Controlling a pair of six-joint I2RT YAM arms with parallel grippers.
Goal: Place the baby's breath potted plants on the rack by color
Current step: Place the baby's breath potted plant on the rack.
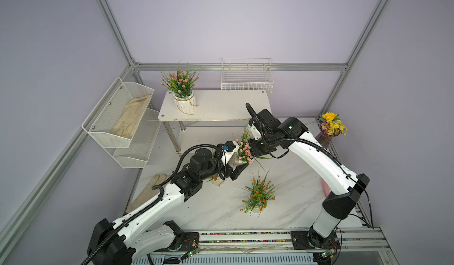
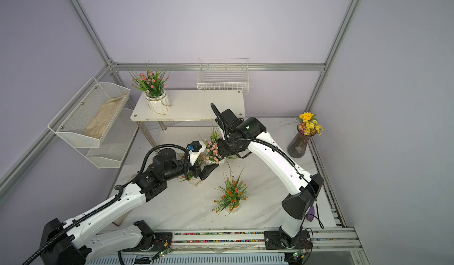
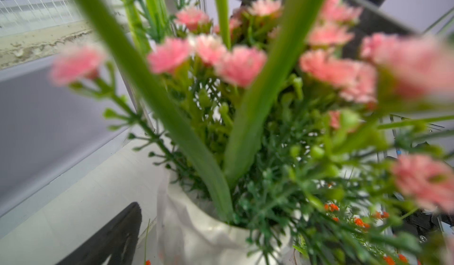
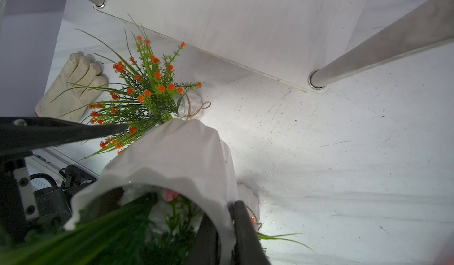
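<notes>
Pink potted plant pinched in right tool; gaping left tool, orange plant alongside.

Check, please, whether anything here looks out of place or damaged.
A cream fabric work glove lies flat on the white marbled table beside the orange-flowered potted plant; it has no part in sorting. The pink-flowered white pot in the right hand looks intact.

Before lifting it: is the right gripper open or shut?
Shut: the right gripper pinches the rim of the pink plant's pot, one finger inside, one outside.
</notes>
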